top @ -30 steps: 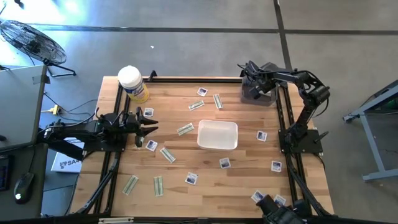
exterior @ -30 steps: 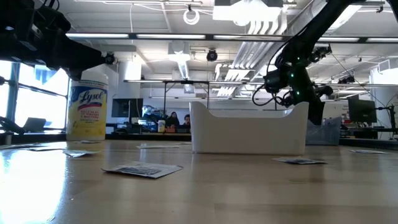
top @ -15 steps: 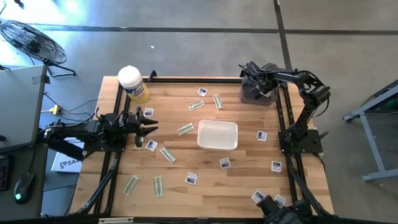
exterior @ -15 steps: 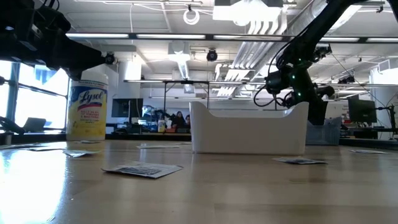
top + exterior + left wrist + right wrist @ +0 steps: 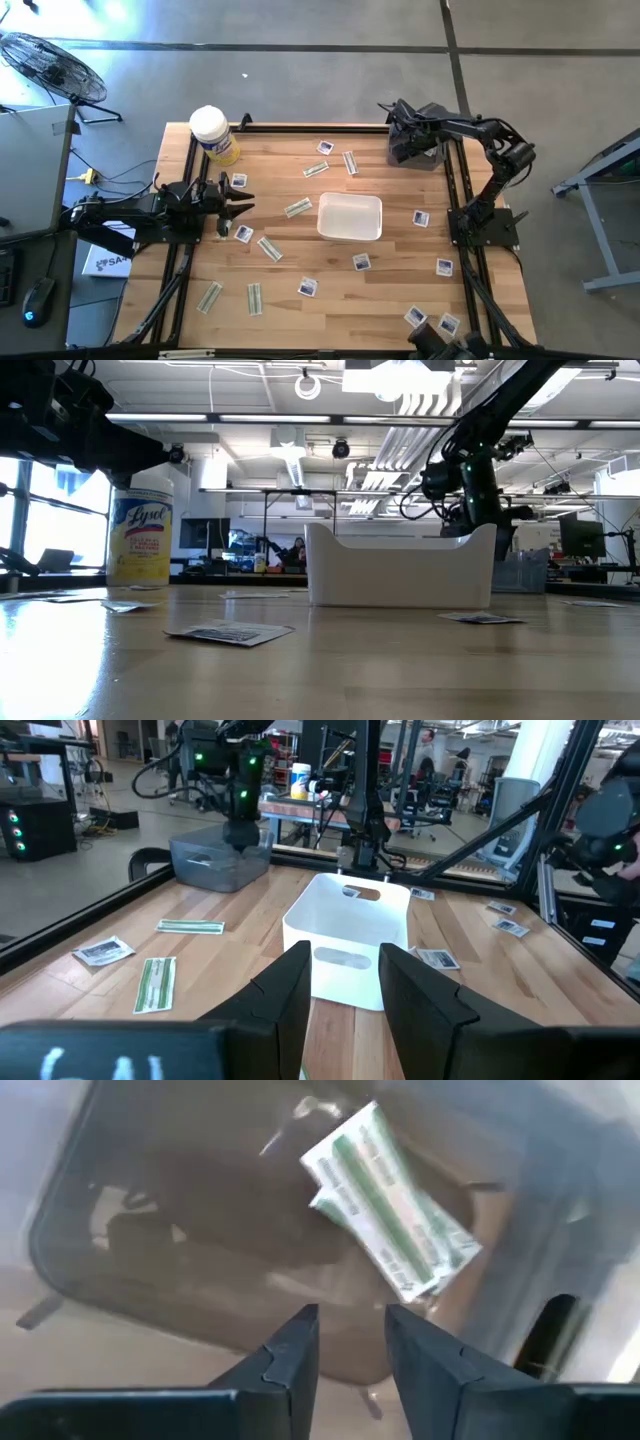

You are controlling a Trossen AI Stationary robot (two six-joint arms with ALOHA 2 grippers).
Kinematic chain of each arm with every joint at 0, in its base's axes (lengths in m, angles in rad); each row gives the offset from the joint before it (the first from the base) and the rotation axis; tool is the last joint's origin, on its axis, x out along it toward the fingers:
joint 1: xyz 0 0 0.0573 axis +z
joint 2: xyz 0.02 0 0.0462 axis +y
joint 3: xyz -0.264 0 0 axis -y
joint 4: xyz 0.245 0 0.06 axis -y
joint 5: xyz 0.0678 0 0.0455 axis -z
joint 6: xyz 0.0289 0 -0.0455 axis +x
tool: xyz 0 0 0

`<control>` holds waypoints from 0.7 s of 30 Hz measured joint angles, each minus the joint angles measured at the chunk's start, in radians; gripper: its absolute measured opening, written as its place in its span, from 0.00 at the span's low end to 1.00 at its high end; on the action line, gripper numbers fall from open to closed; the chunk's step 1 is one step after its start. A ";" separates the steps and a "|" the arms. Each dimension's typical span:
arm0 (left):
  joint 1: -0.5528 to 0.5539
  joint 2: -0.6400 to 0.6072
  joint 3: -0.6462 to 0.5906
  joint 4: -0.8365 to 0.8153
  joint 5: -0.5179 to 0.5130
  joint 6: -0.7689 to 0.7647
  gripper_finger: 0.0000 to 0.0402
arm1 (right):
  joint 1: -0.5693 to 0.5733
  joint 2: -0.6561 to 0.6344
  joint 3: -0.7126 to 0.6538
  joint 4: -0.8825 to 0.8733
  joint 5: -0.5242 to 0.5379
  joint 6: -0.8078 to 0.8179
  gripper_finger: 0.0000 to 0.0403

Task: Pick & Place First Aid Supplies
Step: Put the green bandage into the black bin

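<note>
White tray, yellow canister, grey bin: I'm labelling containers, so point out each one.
White tray (image 5: 349, 233): high view, its rim.
Yellow canister (image 5: 209, 124): high view, its white lid.
Grey bin (image 5: 215, 866): left wrist view, its front wall.

The surface (image 5: 300, 250) is pale striped wood inside a black frame. The tray (image 5: 350, 217) is plain white. Square packets (image 5: 308, 288) are white with dark-blue print; strip packets (image 5: 298, 208) are pale with green stripes. The canister (image 5: 215, 135) is yellow, white-lidded. The bin (image 5: 415, 150) is smoky translucent grey.

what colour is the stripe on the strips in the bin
Green, on pale strip packets; clearest in the right wrist view.
</note>
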 joint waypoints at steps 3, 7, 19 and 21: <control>0.000 0.000 0.000 0.000 0.000 0.000 0.30 | 0.038 -0.060 0.001 -0.010 0.033 -0.001 0.25; 0.000 0.000 0.000 0.000 0.000 0.000 0.30 | 0.124 -0.172 0.025 -0.038 0.036 0.011 0.22; 0.000 0.000 0.000 0.000 0.000 0.000 0.30 | 0.544 -0.229 0.036 0.339 -0.139 0.051 0.22; 0.000 0.000 0.000 0.000 0.000 0.000 0.30 | 0.577 -0.181 0.067 0.374 -0.146 0.051 0.22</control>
